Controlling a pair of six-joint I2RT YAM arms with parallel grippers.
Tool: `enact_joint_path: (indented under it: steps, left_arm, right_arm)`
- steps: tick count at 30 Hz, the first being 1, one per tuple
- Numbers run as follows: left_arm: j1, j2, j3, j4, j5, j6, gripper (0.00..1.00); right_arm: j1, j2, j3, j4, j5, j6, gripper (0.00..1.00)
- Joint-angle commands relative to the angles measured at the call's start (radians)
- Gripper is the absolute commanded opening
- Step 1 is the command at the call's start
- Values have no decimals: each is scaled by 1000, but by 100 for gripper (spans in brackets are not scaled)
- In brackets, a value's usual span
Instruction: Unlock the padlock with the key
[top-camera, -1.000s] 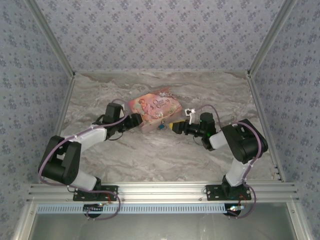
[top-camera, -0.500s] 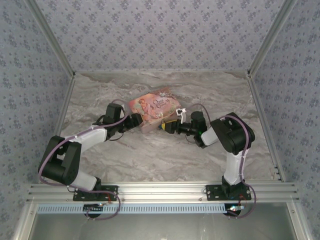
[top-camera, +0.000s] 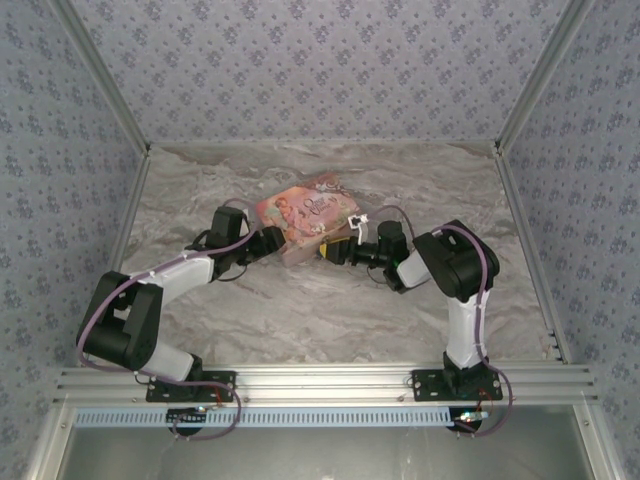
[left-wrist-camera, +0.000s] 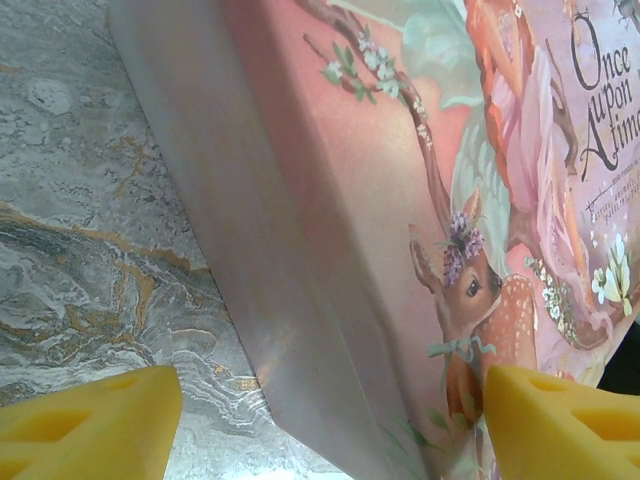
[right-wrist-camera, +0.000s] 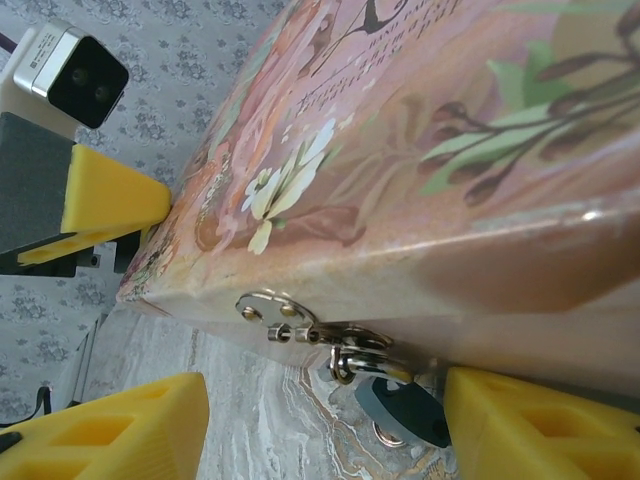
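Hanging from a small silver hasp (right-wrist-camera: 265, 306) on the front edge of the pink box (top-camera: 305, 212), the padlock (right-wrist-camera: 405, 410) is dangling by its thin shackle. Its dark blue body is sitting just past the box's edge, close to the marbled table (top-camera: 300, 320). The right gripper (right-wrist-camera: 325, 425) is reaching in from the right side with its jaws standing apart, one yellow finger on each side of the padlock. The blue body is lying close against the finger at the picture's right, though whether the two are touching I cannot tell. The left gripper (left-wrist-camera: 325, 420) is facing the box's opposite, left-hand corner with its jaws also spread wide, and that corner is sitting in the gap between the two yellow fingers (left-wrist-camera: 90, 420). Whether either finger is pressing on the box is not clear. Seen from above, both arms are stretching low across the table toward the box, which is lying near the table's middle with its illustrated lid facing up.
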Motion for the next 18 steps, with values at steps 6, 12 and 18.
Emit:
enact_joint_path:
  steps: [6, 12, 18]
  left_arm:
    - [-8, -1, -15, -46, -20, 1, 78]
    - [-8, 0, -15, -46, -18, -1, 78]
    - [-8, -1, -13, -48, -18, -1, 78]
  right_arm:
    - [9, 19, 25, 100, -69, 42, 60]
    - [5, 19, 16, 97, -79, 41, 51]
    - [6, 19, 8, 112, -93, 40, 44]
